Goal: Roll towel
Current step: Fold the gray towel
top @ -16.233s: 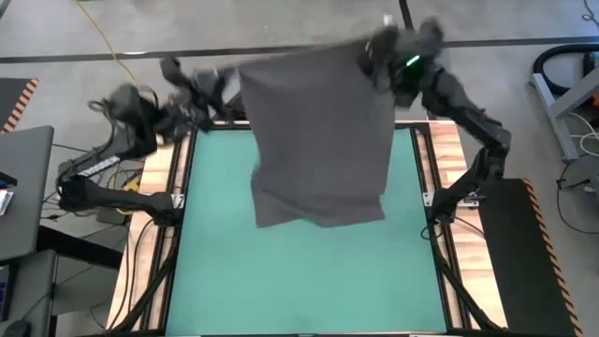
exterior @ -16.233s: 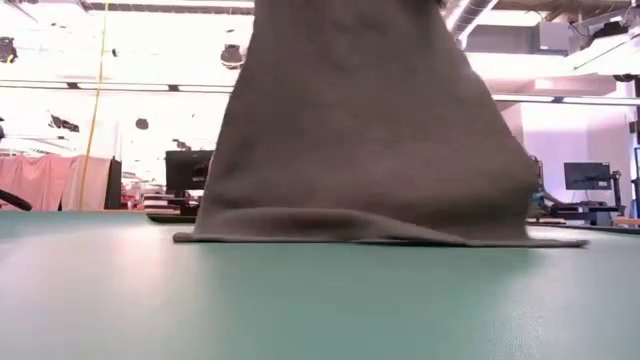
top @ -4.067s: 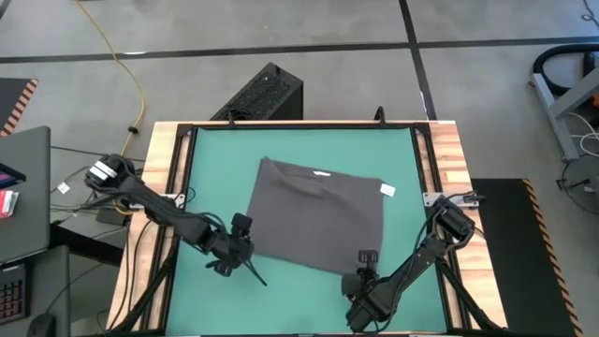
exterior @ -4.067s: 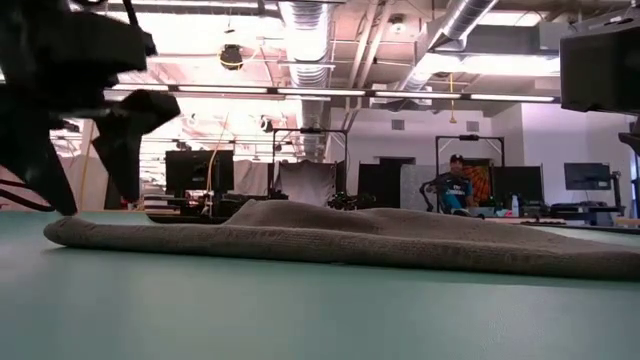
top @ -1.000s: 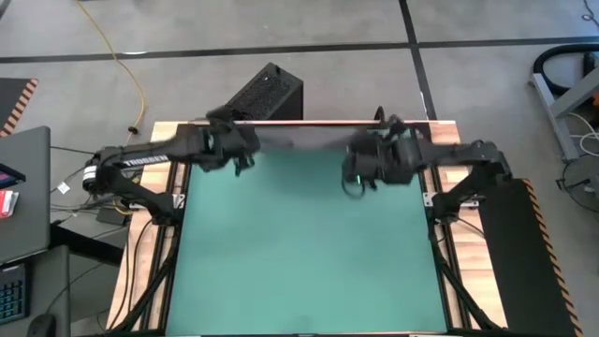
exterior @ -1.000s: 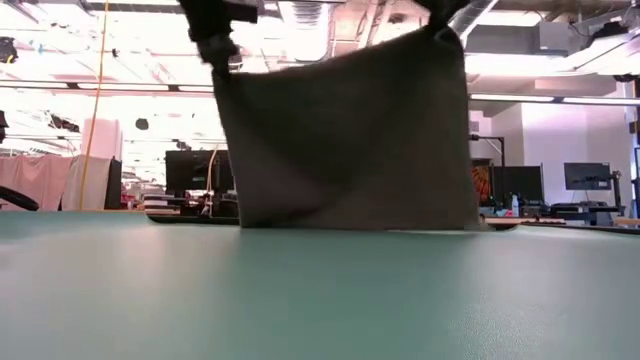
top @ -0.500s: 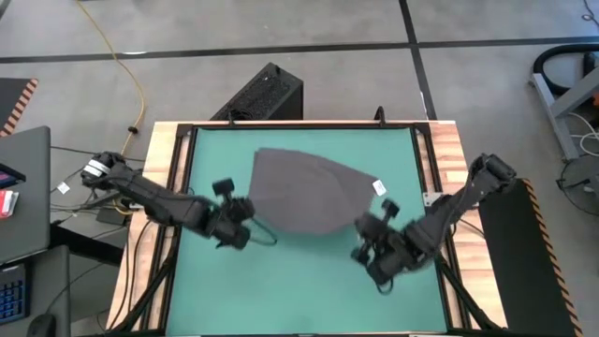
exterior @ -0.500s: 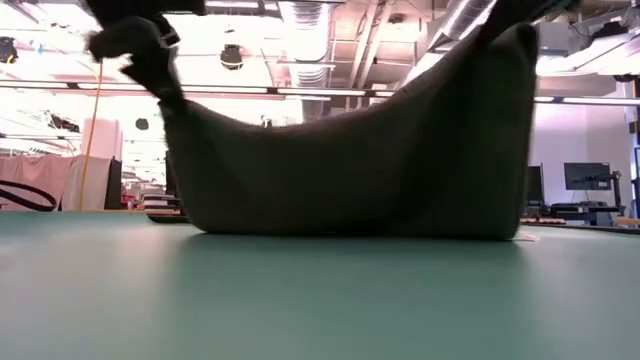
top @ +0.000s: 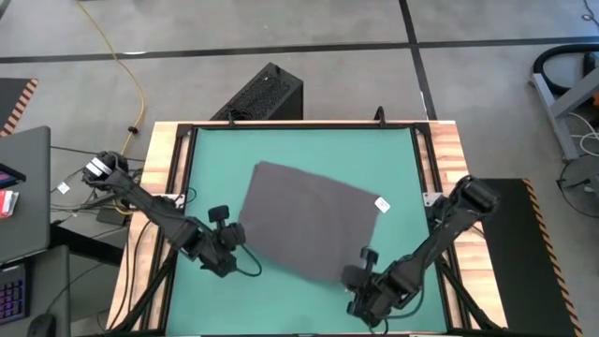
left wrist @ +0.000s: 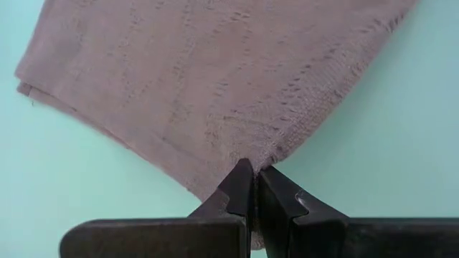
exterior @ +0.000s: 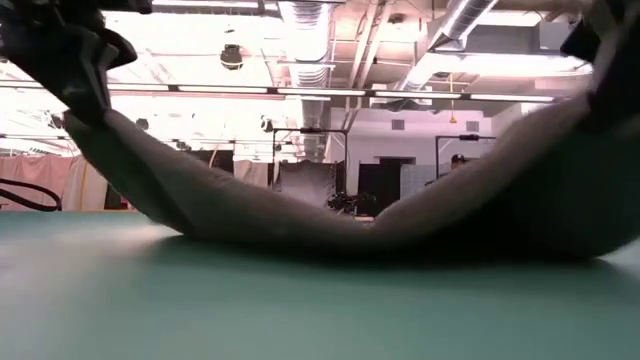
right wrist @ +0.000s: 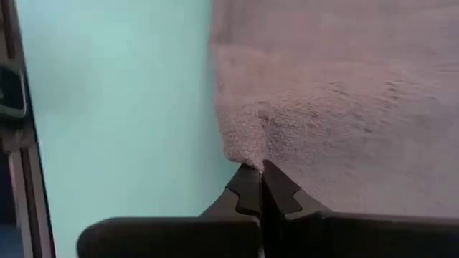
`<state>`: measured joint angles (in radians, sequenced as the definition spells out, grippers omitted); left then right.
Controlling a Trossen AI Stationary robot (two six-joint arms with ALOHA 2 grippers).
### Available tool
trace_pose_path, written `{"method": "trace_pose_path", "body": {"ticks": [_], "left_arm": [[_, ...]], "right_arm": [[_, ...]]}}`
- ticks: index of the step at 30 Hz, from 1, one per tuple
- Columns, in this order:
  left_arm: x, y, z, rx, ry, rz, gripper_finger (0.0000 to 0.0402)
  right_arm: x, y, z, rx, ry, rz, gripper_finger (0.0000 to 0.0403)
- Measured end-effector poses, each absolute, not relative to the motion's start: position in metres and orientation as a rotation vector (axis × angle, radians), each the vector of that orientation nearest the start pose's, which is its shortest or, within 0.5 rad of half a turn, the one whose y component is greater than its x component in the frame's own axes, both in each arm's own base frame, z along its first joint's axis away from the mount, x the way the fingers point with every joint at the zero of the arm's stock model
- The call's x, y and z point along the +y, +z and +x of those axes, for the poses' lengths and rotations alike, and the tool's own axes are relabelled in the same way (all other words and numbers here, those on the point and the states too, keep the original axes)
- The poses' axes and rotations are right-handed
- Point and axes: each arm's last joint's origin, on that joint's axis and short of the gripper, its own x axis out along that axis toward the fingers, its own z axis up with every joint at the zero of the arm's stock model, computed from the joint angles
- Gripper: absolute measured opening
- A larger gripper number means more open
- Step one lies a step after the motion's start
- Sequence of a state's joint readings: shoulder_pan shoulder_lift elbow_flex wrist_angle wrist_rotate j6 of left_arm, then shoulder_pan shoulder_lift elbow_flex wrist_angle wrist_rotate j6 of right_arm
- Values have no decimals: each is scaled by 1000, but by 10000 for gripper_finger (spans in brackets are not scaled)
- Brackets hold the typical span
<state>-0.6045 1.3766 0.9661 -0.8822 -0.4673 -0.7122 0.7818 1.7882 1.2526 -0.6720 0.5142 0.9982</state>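
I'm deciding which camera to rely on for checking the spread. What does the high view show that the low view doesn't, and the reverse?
Only the high view shows the towel's whole outline on the green table, its white label, and where the left gripper and right gripper pinch its near corners. Only the low view shows those corners lifted while the towel's middle sags onto the table, plus the room behind. Both show the dark towel held at two corners.

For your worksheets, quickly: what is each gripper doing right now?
Left gripper: shut on a corner of the towel.
Right gripper: shut on another corner of the towel.
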Motion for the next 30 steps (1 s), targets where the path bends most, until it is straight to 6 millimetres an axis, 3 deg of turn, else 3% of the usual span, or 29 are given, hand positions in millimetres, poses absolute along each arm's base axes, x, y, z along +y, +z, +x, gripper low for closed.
{"method": "trace_pose_path", "body": {"ticks": [3, 12, 20, 23, 27, 30], "left_arm": [[-130, 230, 206, 1067, 263, 14, 0], [-139, 230, 202, 1076, 180, 59, 6], [-153, 228, 192, 1193, -17, 33, 96], [-153, 228, 188, 1212, 0, 37, 121], [-158, 234, 197, 941, 150, 62, 128], [-168, 242, 210, 724, 144, 63, 121]], "right_arm": [[241, 191, 265, 947, -242, 189, 9], [243, 193, 267, 930, -224, 211, 9], [243, 193, 266, 930, -220, 211, 9], [243, 193, 266, 939, -211, 207, 10], [244, 193, 266, 951, -198, 203, 10], [244, 192, 266, 956, -195, 205, 10]]}}
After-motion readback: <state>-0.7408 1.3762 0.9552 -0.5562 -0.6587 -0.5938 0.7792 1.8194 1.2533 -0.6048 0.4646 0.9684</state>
